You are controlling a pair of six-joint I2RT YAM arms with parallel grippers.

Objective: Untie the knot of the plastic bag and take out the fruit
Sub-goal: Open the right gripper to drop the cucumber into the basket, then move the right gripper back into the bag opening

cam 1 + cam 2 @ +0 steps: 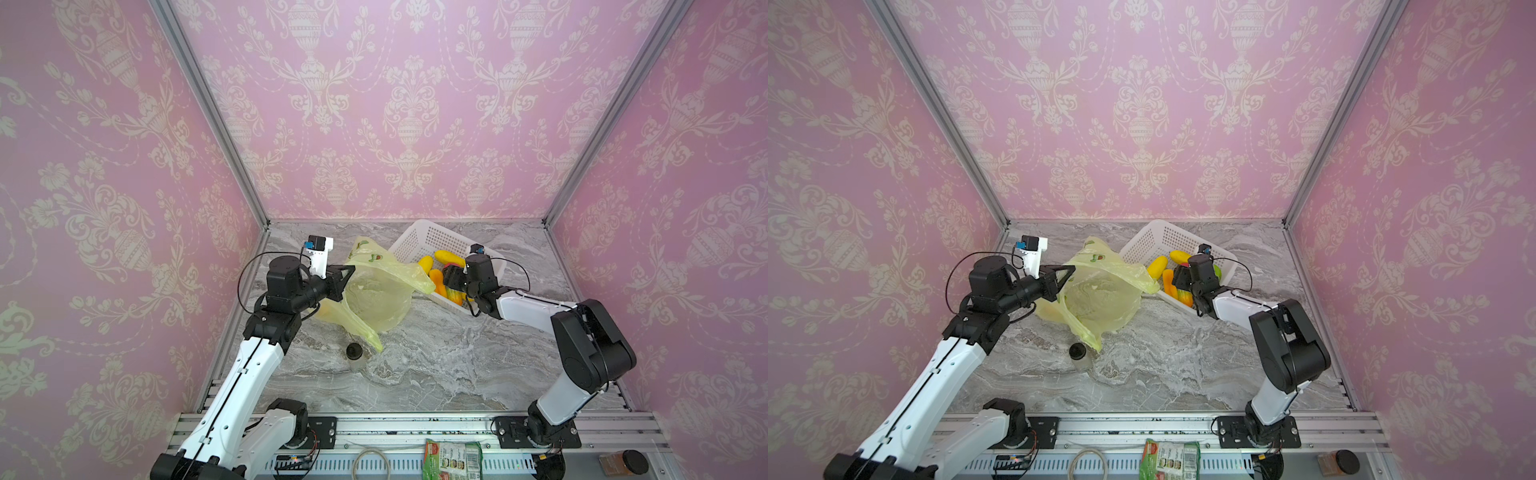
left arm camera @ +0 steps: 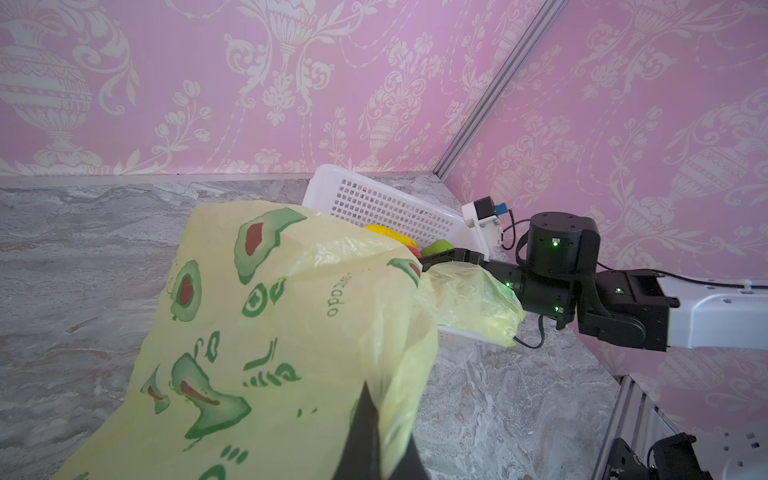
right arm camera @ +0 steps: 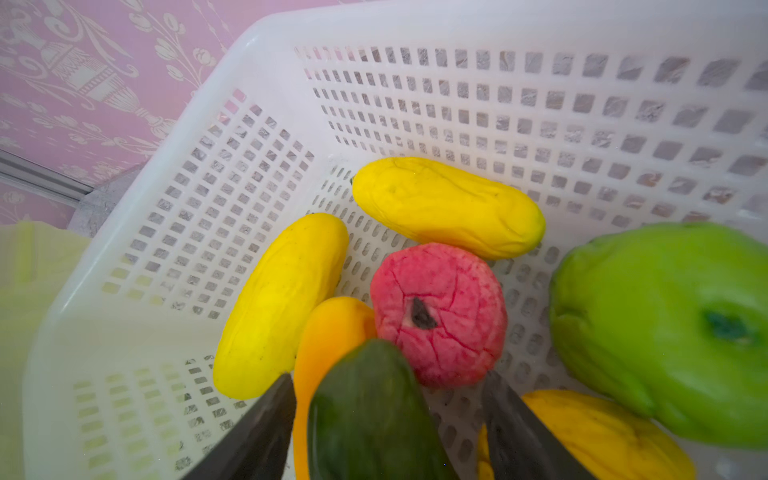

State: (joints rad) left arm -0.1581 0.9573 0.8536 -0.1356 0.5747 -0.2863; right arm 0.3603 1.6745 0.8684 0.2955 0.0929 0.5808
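Fruit [image 3: 440, 316] lies in the basket [image 3: 415, 37] under my right hand [image 3: 386, 376], which is spread apart; my left hand [image 1: 349, 271] clamps the plastic bag [image 2: 249, 332].

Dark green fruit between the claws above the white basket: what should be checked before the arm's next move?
1. Right gripper jaws clear of the dark green fruit: ok, gaps on both sides.
2. That fruit over the white basket: ok.
3. Fruit landed and at rest: cannot tell.
4. Left gripper shut on the plastic bag: ok.
5. Plastic bag emptied: cannot tell; no fruit shows through it in both top views.
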